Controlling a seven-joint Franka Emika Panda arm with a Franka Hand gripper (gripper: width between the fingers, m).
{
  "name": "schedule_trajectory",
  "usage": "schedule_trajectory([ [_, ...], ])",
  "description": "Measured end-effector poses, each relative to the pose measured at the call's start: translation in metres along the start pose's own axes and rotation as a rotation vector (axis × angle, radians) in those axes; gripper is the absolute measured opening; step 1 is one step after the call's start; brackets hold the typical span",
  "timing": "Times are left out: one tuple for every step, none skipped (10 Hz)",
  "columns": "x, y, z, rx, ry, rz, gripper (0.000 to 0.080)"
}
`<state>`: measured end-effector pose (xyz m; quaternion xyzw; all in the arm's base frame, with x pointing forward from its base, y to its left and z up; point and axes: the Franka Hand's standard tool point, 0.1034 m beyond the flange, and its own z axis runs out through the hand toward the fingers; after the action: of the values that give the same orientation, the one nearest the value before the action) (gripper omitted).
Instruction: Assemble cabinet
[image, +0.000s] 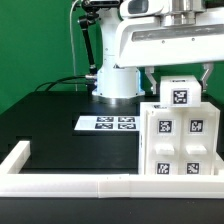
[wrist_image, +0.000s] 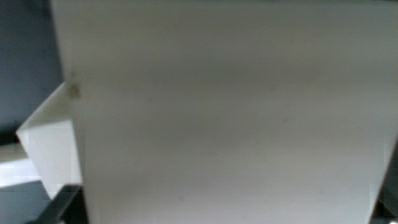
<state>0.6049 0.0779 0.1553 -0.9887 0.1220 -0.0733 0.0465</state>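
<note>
1. My gripper (image: 178, 84): fingers spread wide, straddling the top block (image: 178, 96) and most likely gripping it.
2. Cabinet body (image: 178, 140): stood upright against the border frame (image: 60, 183), at the tabletop edge, the exterior view's right.

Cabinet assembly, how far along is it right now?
Not done yet: the white plastic box-shaped cabinet body stands upright beside the long low white border frame, with a smaller white tagged block on top. In hand: the gripper straddles that block; most likely it grips it. Left: probably seating or releasing the block; no other loose parts are in view.
</note>
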Motion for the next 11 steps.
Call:
schedule_trajectory([
  [0.0004, -0.0010, 0.0004, 0.013, 0.007, 0.124, 0.0556],
  [0.0005, -0.0012, 0.0005, 0.021, 0.007, 0.214, 0.0556],
  [0.0006, -0.0016, 0.0006, 0.031, 0.006, 0.289, 0.0556],
  [0.0010, -0.0022, 0.0007, 0.044, 0.005, 0.393, 0.0556],
  [0.0013, -0.0038, 0.0007, 0.054, 0.007, 0.467, 0.0556],
  [0.0012, -0.0065, 0.0010, 0.060, 0.015, 0.528, 0.0556],
  [0.0008, -0.0077, 0.0010, 0.066, 0.010, 0.578, 0.0556],
  [0.0006, -0.0082, 0.0010, 0.068, 0.008, 0.613, 0.0556],
  [0.0003, -0.0091, 0.0011, 0.074, 0.001, 0.700, 0.0556],
  [0.0003, -0.0093, 0.0011, 0.077, -0.001, 0.744, 0.0556],
  [-0.0002, -0.0092, 0.0015, 0.087, -0.011, 0.872, 0.0556],
])
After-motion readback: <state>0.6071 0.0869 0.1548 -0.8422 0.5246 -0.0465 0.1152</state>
